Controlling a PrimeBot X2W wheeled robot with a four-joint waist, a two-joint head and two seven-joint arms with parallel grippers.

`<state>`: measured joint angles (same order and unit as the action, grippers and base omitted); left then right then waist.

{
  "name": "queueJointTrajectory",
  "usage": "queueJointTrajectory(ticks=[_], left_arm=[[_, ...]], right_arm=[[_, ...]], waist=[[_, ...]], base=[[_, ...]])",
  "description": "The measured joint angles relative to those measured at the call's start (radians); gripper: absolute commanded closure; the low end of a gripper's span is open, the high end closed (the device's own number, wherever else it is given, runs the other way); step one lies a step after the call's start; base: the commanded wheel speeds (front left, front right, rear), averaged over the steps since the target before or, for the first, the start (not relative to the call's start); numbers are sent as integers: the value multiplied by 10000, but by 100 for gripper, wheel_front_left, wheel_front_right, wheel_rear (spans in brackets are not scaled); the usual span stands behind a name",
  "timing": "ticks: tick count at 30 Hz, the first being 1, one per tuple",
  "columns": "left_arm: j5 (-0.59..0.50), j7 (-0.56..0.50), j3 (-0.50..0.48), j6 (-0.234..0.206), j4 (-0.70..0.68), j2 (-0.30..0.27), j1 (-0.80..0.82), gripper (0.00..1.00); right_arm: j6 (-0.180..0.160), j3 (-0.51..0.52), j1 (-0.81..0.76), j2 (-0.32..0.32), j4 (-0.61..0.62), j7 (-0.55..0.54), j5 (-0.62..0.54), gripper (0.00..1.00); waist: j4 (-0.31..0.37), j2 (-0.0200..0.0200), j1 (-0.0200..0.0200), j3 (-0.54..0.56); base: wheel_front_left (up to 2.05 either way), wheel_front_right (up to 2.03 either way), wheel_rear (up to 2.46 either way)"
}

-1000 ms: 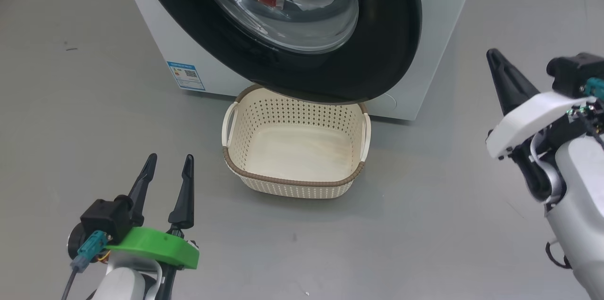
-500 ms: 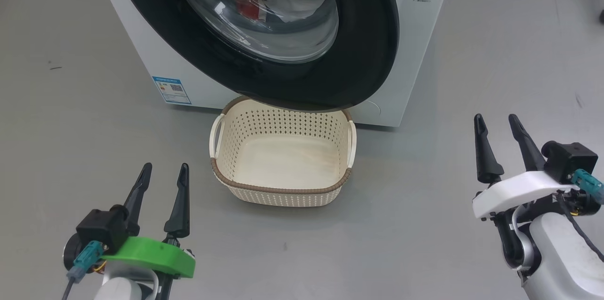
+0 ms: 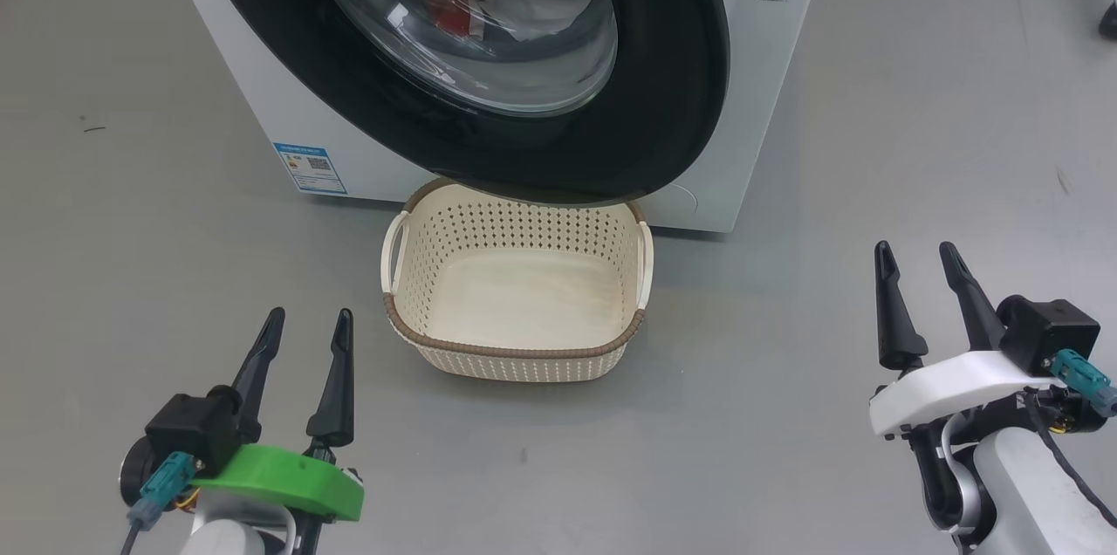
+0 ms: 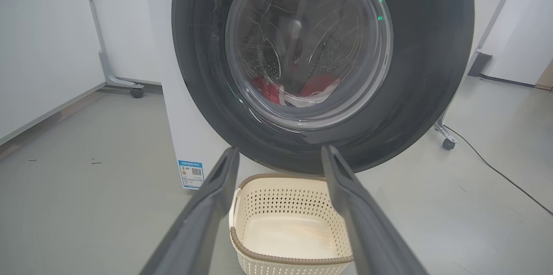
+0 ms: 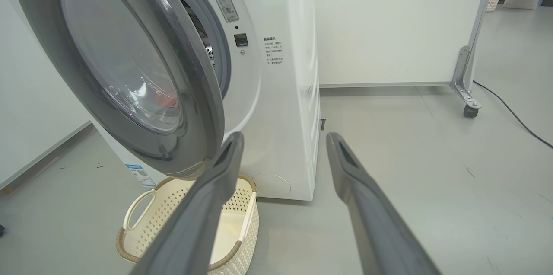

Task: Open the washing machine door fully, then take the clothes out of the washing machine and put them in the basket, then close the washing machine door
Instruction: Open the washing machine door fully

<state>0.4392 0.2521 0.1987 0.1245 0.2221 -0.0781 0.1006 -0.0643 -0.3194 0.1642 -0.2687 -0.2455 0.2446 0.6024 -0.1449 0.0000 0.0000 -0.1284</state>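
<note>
Well, the door [image 3: 663, 101] stood only ajar, so I judged I should hook its free right edge and swing it wide in one smooth arc, clear of the basket [image 3: 515, 352] beneath it. My right gripper [image 3: 914, 251] hung spread wide and empty, low and well apart to the door's right; my left gripper [image 3: 311, 312] likewise on the left. The clothes [image 3: 454, 1] lay inside the washer [image 3: 768, 101].
</note>
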Motion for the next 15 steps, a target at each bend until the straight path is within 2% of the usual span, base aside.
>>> queueJointTrajectory(ticks=[15], left_arm=[[-10,0,15,0,-2,2,-4,0]], right_arm=[[-92,219,-334,159,435,2,-290,0]], waist=[[-27,0,0,-12]], base=[[0,0,0]])
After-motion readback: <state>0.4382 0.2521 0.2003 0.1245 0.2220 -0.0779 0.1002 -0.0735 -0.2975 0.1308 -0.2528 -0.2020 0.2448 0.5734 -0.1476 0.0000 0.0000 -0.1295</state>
